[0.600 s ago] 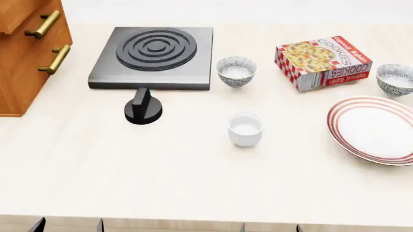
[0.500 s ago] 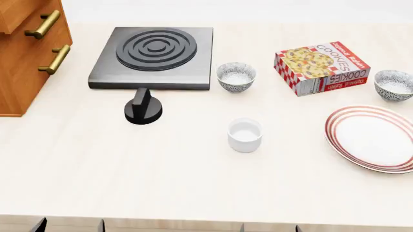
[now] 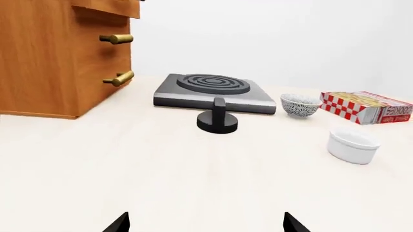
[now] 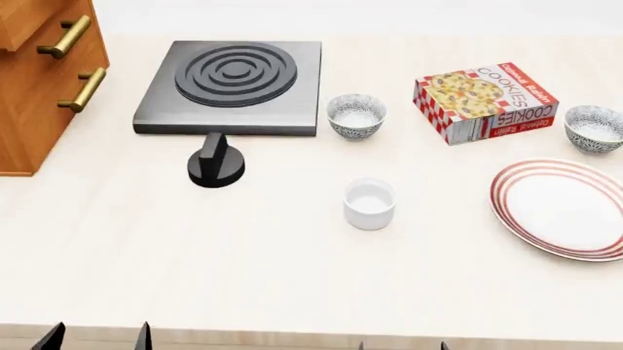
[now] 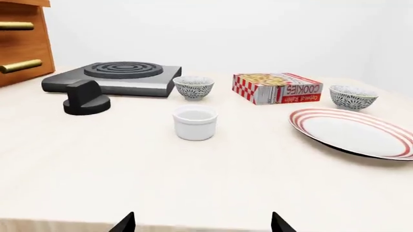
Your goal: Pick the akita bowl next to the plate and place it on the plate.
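Note:
The akita bowl (image 4: 594,127), patterned grey and white, stands just behind the plate (image 4: 562,208) at the table's right edge. The right wrist view shows the same bowl (image 5: 352,96) beyond the red-ringed plate (image 5: 351,131). A look-alike bowl (image 4: 357,115) sits mid-table beside the stove and also shows as a patterned bowl (image 3: 300,105) in the left wrist view. My left gripper (image 4: 95,340) and right gripper (image 4: 403,345) hang at the table's near edge, far from both bowls. Left gripper (image 3: 206,224) and right gripper (image 5: 203,223) are both open with nothing between the fingers.
A black stove plate (image 4: 233,84) lies at the back left, with a black knob (image 4: 216,162) in front of it. A white cup (image 4: 369,204) stands mid-table. A cookie box (image 4: 484,100) sits between the two bowls. A wooden drawer cabinet (image 4: 44,80) is on the far left.
The head view stayed still, but the cookie box, right bowl and plate moved slightly in the picture. My left fingertips show a bit more at the bottom edge.

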Motion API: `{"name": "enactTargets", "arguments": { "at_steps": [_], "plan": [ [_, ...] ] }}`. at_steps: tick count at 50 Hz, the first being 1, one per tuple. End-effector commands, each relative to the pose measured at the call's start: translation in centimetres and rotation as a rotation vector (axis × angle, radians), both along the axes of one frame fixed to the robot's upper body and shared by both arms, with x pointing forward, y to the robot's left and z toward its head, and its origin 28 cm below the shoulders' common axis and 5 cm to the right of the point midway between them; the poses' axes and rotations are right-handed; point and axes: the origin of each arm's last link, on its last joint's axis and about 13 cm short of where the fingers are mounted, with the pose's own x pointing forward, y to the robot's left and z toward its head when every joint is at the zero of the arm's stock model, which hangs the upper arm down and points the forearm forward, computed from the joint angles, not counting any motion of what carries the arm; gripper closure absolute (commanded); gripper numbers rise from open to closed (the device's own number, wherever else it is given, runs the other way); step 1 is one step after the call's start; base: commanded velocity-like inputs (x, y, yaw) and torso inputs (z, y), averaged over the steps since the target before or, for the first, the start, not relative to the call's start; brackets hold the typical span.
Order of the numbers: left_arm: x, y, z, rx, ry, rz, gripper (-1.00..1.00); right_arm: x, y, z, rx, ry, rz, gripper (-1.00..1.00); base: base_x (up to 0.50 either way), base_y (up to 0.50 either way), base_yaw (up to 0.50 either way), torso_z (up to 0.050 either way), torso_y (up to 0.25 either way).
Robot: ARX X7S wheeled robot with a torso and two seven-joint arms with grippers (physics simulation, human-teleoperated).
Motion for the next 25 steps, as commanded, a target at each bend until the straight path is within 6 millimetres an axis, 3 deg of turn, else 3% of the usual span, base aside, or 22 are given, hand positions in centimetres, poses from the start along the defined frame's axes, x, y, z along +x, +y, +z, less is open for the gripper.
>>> {"name": "enactTargets", "arguments": {
  "at_steps": [1,8,18,25],
  "plan": [
    [0.7,1.7,2.9,-0.105,-0.008,-0.010,-1.00,-0.3,0.3,0.6,0.047,0.038,0.033,-1.00,0.00,0.00,0.00,0.000,0.000],
    [1.7,3.7,5.0,-0.151,-0.013,0.043,-1.00,-0.4,0.7,3.2,0.084,0.011,0.093,-1.00,0.00,0.00,0.00,0.000,0.000],
    [3.0,7.4,6.6,-0.316,-0.010,0.142,-1.00,0.0,0.7,10.0,0.198,-0.115,0.192,-1.00,0.00,0.00,0.00,0.000,0.000],
    [4.4,8.9,5.7,-0.324,-0.011,0.229,-1.00,0.8,0.3,13.2,0.222,-0.196,0.226,-1.00,0.00,0.00,0.00,0.000,0.000]
  ]
}}
